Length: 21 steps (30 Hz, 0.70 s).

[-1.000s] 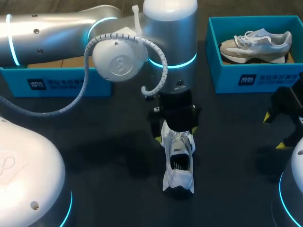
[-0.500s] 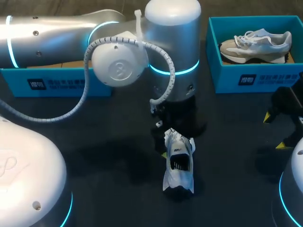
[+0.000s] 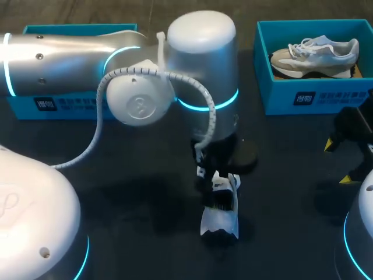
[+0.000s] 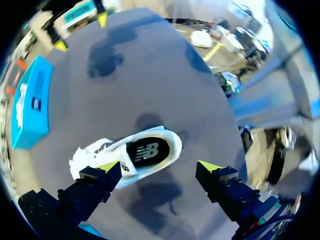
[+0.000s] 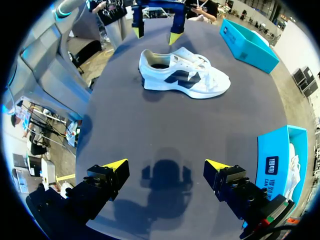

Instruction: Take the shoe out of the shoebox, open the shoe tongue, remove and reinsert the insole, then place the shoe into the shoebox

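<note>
Two end effectors, and both are spread wide with nothing held! The white shoe [image 3: 220, 205] is out of its box, standing on its sole mid-counter [image 3: 134, 198], likely so the opening faces up for the insole work. The left end effector [image 4: 159, 167] hangs right above it, one finger just beside the shoe's flank, the other well clear. I'd judge it's lining up for the tongue or insole. The right end effector [image 5: 166, 165] waits apart over bare counter, out of the way. The left wrist view looks straight down onto the dark insole [image 4: 147, 151], which the head view barely shows. The right wrist view gives the shoe's full side profile. One shoebox [image 3: 309, 99] holds a second shoe [image 3: 317, 51]; the other shoebox [image 3: 58, 104] sits half hidden behind the left arm
</note>
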Available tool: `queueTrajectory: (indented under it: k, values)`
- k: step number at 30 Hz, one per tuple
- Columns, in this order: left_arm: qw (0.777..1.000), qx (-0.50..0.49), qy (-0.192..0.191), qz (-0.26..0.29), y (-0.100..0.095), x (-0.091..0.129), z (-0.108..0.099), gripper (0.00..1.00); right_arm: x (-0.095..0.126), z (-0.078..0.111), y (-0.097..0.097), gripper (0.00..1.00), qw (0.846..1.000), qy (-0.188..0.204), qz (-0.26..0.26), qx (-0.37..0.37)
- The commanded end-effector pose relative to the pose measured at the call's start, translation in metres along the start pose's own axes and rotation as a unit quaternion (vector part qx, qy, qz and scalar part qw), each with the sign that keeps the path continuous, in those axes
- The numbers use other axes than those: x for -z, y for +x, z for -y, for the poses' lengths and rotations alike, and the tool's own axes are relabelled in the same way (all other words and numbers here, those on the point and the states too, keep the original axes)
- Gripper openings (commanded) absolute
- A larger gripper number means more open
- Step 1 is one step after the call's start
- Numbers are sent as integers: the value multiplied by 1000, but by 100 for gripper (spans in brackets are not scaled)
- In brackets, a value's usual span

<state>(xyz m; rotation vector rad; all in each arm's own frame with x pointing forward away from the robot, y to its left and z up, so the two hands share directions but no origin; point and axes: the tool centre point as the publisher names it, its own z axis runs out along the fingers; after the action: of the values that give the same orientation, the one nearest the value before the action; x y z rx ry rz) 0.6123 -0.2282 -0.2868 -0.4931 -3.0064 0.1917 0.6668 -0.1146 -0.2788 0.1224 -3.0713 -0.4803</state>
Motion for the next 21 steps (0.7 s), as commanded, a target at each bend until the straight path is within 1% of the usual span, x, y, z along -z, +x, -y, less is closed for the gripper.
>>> queueTrajectory:
  k: [1,3,5,10,13,16,19,21]
  values:
    - [999,43,-21,11,3,2,6,100,0,0,1,100,1000,1,1,0]
    - [998,55,-25,15,6,-1,9,100,0,0,1,100,1000,1,1,0]
    - [998,63,-18,-8,10,-5,12,100,0,0,1,100,1000,1,1,0]
    - [996,85,-25,-9,22,-14,20,100,0,0,1,100,1000,1,1,0]
    - [994,102,-30,-4,25,-19,21,100,0,0,1,100,1000,1,1,0]
    - [994,111,-19,-2,29,-24,20,100,0,0,1,100,1000,1,1,0]
    - [992,127,-24,3,33,-32,21,100,0,0,1,100,1000,1,1,0]
    - [992,127,-22,-9,33,-38,21,100,0,0,1,100,1000,1,1,0]
